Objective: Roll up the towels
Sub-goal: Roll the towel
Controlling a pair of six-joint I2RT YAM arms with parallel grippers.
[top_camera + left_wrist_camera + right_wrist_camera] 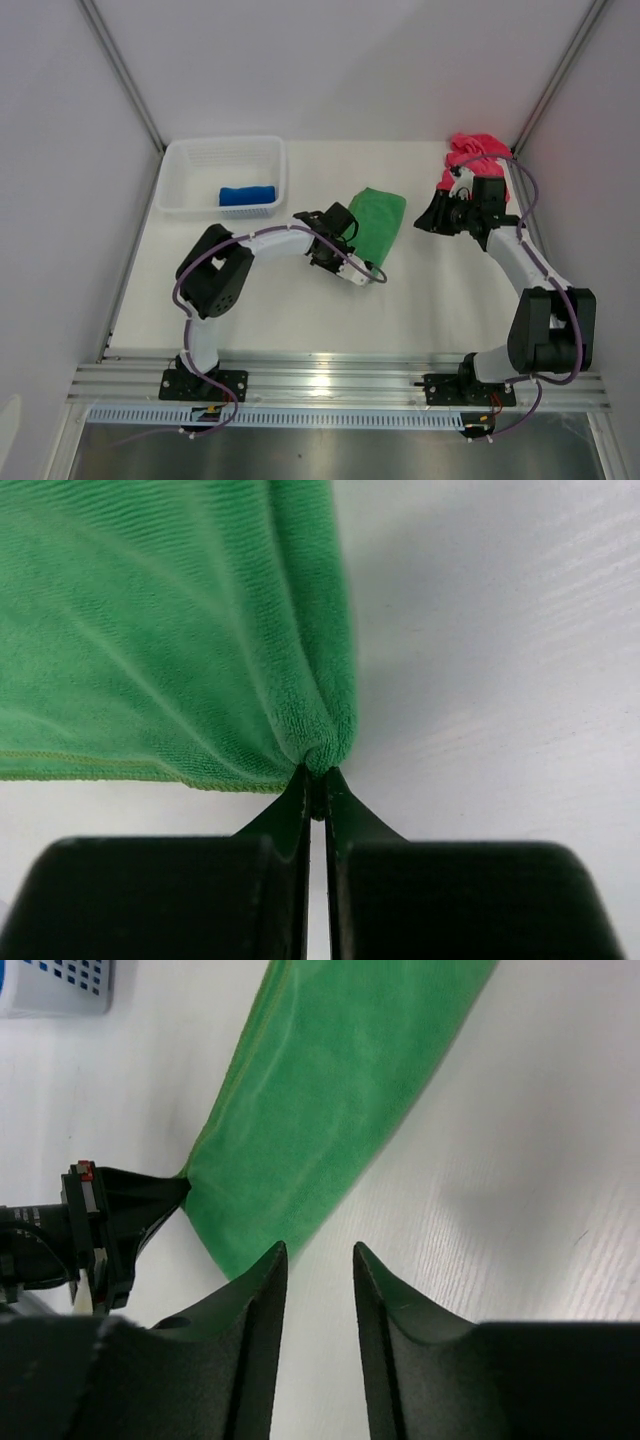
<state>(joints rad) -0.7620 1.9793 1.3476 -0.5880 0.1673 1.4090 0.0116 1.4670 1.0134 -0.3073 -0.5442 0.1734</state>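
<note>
The green towel [380, 220] lies flat at mid-table. My left gripper [350, 228] is shut on its near left corner, and the left wrist view shows cloth bunched between the fingertips [317, 780] of that gripper, with the green towel [170, 630] spreading away. My right gripper [428, 222] stands open to the towel's right, nothing between its fingers [318, 1252]; the green towel [320, 1110] lies just beyond its left fingertip. The pink towel [472, 150] sits crumpled at the far right, behind the right arm. The blue towel [246, 194], rolled, lies in the basket.
A white plastic basket [222, 145] stands at the back left; its corner [50, 985] shows in the right wrist view. Grey walls close in on both sides. An aluminium rail [330, 380] runs along the near edge.
</note>
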